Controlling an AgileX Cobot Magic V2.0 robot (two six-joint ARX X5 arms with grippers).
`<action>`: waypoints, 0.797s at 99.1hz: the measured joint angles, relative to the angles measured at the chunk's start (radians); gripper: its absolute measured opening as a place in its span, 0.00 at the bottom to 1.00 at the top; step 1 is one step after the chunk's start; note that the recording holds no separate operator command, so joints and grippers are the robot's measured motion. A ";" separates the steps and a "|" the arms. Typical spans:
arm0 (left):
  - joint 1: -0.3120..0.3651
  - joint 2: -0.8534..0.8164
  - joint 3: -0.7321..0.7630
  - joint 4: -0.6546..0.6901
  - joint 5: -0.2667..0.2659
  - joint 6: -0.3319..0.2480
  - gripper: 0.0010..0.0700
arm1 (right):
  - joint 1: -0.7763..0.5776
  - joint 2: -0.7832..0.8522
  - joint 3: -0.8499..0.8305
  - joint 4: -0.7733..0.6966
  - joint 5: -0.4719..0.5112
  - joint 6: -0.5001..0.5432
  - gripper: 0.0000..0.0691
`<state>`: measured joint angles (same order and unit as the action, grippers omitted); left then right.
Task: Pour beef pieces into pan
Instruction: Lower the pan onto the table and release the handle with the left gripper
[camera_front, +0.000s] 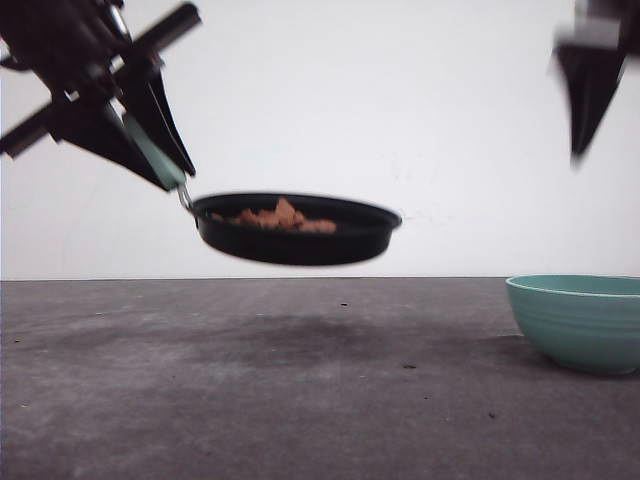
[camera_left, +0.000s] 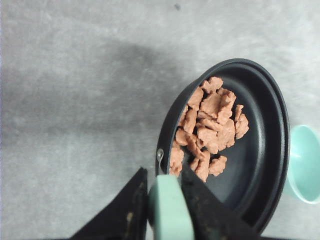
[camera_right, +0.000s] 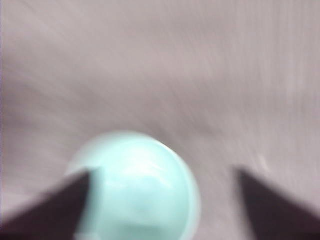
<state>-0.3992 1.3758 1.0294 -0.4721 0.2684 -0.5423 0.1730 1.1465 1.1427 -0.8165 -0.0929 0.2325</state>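
Above the grey table (camera_front: 300, 400), left jaws clamped on the pan (camera_front: 296, 232) handle, beef pieces (camera_left: 207, 127) inside; right jaws spread, empty.

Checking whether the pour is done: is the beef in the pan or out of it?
In. The beef pieces lie heaped inside the pan, on its handle side, while the left gripper holds it above the table.

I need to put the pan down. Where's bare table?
The table is bare under the lifted pan and leftward, and across the front up to the bowl. The right edge is crowded: the bowl stands there under the right gripper. The left gripper holds the pan's handle.
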 joint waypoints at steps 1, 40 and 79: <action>0.000 0.006 0.000 0.000 0.000 0.000 0.07 | 0.004 -0.018 0.000 0.000 -0.003 0.000 0.42; 0.017 0.197 0.000 0.035 0.000 0.000 0.07 | 0.140 -0.452 0.000 -0.092 0.018 0.012 0.02; 0.019 0.219 0.008 0.016 0.018 0.005 0.22 | 0.140 -0.481 -0.001 -0.225 0.076 0.015 0.02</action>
<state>-0.3798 1.5944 1.0378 -0.4557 0.2859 -0.5369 0.3134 0.6655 1.1419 -1.0412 -0.0174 0.2478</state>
